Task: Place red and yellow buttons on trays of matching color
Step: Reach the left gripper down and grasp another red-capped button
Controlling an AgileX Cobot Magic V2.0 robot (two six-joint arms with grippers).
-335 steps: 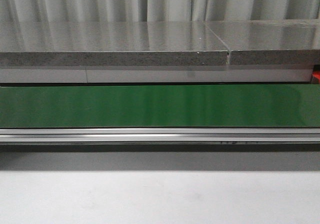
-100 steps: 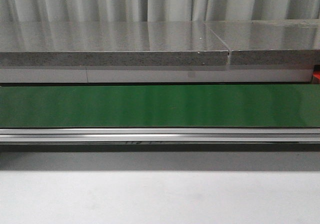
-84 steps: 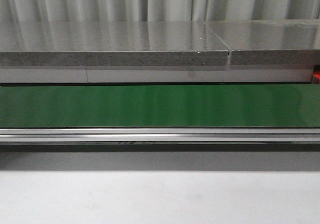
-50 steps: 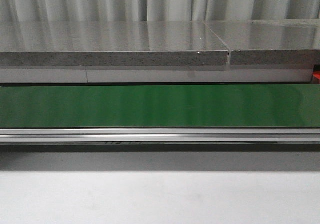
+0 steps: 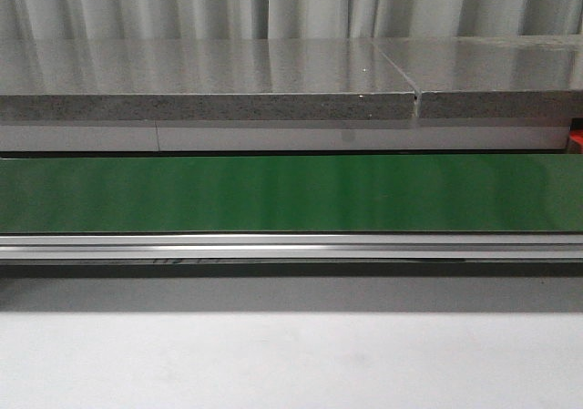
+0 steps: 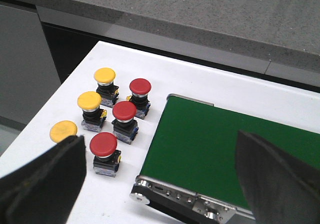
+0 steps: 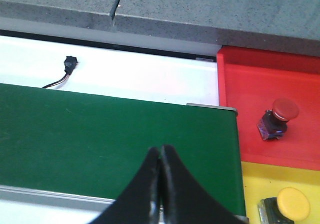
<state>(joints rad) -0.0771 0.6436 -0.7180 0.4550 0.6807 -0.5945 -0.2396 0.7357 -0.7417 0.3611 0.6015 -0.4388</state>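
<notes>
In the left wrist view, three red buttons [image 6: 104,144] [image 6: 124,111] [image 6: 140,87] and three yellow buttons [image 6: 89,101] [image 6: 105,76] [image 6: 63,130] stand on the white table beside the end of the green belt [image 6: 220,149]. My left gripper [image 6: 160,169] is open above the belt's end, with nothing between its fingers. In the right wrist view, a red button [image 7: 279,115] sits on the red tray [image 7: 250,84] and a yellow button [image 7: 292,204] on the yellow tray [image 7: 252,184]. My right gripper [image 7: 160,151] is shut and empty over the belt [image 7: 100,134].
The front view shows the green conveyor belt [image 5: 291,193], its metal rail [image 5: 291,245], a grey stone counter [image 5: 209,81] behind and white table in front. A small black connector with a wire [image 7: 70,64] lies on the white surface beyond the belt.
Small markings under the conveyor rail have drifted leftward, so the belt is running. No arm or object has entered the front view.
</notes>
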